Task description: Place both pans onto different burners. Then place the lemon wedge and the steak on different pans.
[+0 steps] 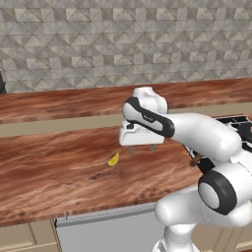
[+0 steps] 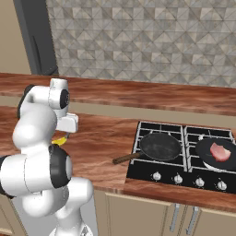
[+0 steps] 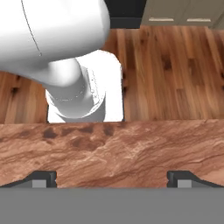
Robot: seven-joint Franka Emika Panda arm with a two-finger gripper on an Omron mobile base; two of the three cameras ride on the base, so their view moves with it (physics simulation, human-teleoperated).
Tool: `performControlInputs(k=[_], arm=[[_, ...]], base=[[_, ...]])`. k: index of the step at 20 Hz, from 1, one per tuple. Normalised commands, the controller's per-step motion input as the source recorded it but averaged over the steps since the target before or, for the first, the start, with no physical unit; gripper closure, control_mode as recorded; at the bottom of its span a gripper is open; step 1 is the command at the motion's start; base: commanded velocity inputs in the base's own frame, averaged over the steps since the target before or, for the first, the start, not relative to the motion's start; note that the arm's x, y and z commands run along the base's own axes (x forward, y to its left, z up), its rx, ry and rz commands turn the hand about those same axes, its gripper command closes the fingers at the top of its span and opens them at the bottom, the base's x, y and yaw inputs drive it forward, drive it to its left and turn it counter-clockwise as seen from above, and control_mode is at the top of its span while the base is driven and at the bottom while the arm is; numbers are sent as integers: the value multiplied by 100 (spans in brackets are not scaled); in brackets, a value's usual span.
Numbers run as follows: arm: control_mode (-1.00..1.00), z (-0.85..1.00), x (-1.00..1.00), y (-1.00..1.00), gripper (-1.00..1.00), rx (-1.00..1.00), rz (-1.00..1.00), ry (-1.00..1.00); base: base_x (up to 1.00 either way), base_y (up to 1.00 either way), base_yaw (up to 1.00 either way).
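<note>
Wide wooden table [image 1: 59, 167] carrying a black cooktop [image 2: 179, 156] with 2 pans: pan with brown handle [image 2: 159, 146] on the left burner, second pan [image 2: 216, 156] on the right burner holding the steak [image 2: 220, 152]. Claw [image 1: 142, 148] spread apart, hovering empty near the lemon wedge [image 1: 113, 160] on bare table.

Even, flat rendered light throughout, bright and without glare. The arm [image 1: 206, 142] shows soft shading on its underside. Shadows on the surface [image 1: 59, 167] are faint. Edges look slightly soft and pixelated; no lens distortion, and the wall tiles [image 2: 152, 41] stay sharp to the upper edge of the frame.
</note>
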Motion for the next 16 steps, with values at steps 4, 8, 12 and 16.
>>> performControlInputs(k=[4,8,12,16], arm=[[-100,-5,16,66,-100,0,-9,2],[-100,-2,19,28,-100,0,-8,0],[-100,0,20,6,-100,-2,-9,-2],[-100,-5,25,0,-100,-4,-10,-7]], base=[[0,0,0],[0,0,0],[0,0,0],[0,0,0]])
